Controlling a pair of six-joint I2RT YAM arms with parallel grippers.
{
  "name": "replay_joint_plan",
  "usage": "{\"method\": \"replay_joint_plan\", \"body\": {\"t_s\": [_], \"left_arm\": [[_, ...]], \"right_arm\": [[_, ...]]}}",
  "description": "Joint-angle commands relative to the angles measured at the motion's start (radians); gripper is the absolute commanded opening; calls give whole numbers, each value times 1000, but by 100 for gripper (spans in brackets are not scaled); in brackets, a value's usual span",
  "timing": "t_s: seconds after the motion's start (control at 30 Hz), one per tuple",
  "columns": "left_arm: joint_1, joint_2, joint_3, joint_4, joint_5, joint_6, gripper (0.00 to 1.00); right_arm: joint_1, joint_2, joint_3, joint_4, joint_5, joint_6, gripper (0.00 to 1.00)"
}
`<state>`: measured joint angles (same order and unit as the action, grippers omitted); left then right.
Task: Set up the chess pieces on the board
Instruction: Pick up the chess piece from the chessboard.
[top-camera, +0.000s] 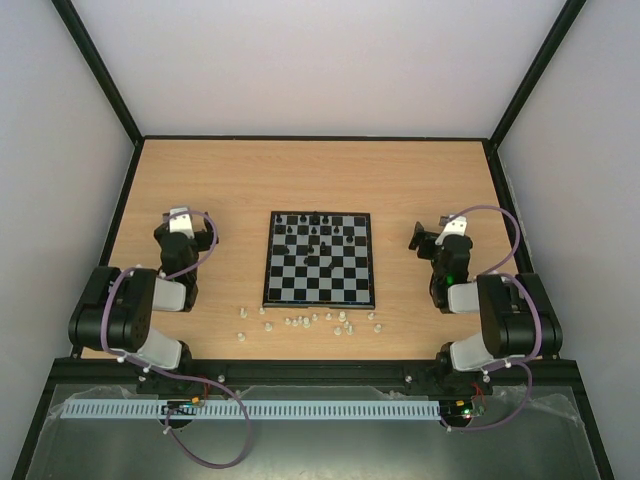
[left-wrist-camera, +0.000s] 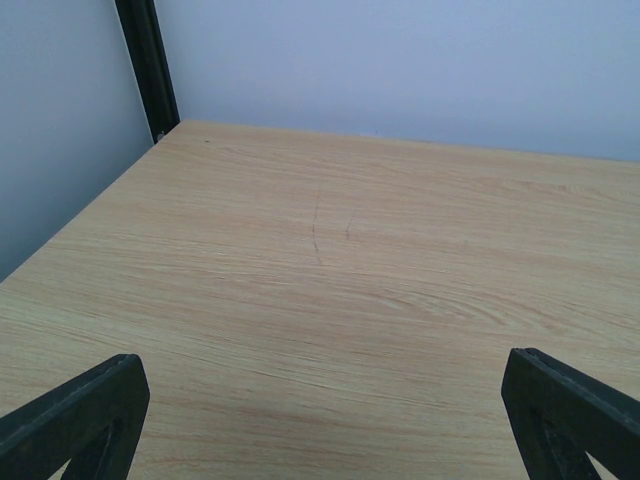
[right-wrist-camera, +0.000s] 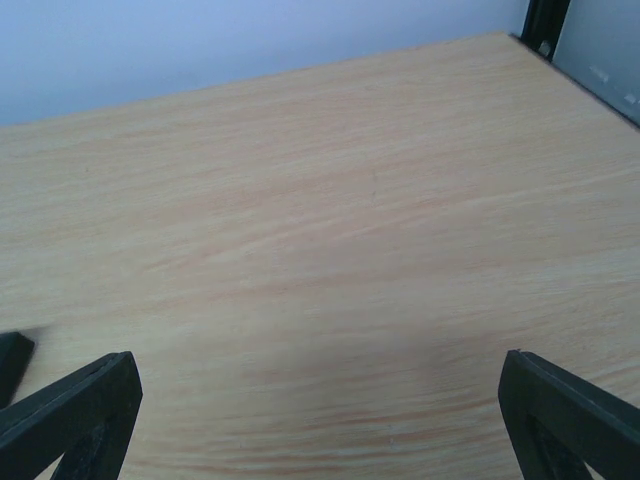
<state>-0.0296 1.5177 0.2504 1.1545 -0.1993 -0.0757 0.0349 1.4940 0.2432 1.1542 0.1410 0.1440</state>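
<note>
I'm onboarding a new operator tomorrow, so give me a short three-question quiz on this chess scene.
1. True or false: the white pieces stand on the board.
2. Where are the black pieces? A: on the board, toward its far edge. B: on the board, along its near edge. C: off the board.
3. Fill in: the left gripper and the right gripper are both ____ and hold nothing.
Key: 1 false, they lie on the table by the board's near edge. 2 A. 3 open.
</note>
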Motion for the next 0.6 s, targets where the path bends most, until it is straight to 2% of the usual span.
{"method": "replay_joint_plan", "body": {"t_s": [0.0,0.1,0.17,0.23,0.3,0.47,0.57], "left_arm": [[-22,-80,52,-77,-12,36,100],[-34,-147,156,-332,-43,27,99],[-41,-185,211,-439,-35,-16,99],[-55,-218,252,-506,-13,-56,100],[-82,-248,288,-561,14,-73,100],[-174,-317,423,-717,54,-69,100],[-207,-359,521,-800,80,-86,99]], "right_arm": [[2,-126,66,-161,49,11,99],[5,-250,45,-207,20,17,99],[6,-352,100,-372,35,71,99],[15,-426,213,-609,38,100,98],[21,-475,286,-743,24,118,99],[22,-619,400,-901,-60,258,99],[24,-618,535,-1018,-168,328,99]]}}
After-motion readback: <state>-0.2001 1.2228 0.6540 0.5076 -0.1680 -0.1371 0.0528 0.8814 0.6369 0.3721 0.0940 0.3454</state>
